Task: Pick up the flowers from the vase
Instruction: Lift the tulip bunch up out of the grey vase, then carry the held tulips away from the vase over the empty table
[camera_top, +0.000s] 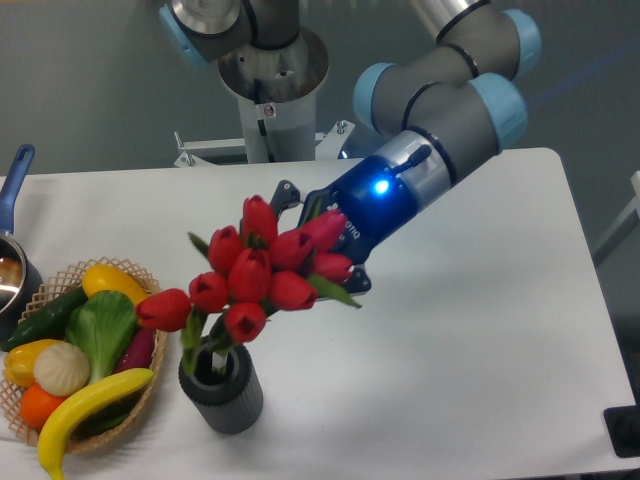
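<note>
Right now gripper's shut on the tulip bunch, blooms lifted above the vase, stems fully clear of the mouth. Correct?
Not quite. The gripper is shut on the flowers and the blooms are above the vase, but the stems are not clear: the camera view shows green stem ends still dipping into the vase's mouth.

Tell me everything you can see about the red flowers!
The flowers are a bunch of shiny red tulip buds with green stems and leaves, plastic-looking. The gripper holds the bunch from behind, tilted, with the buds fanned toward the left. The lower stem ends dip into the mouth of the dark grey ribbed vase standing on the white table. One bud hangs out to the left above the woven basket of fruit and vegetables.
</note>
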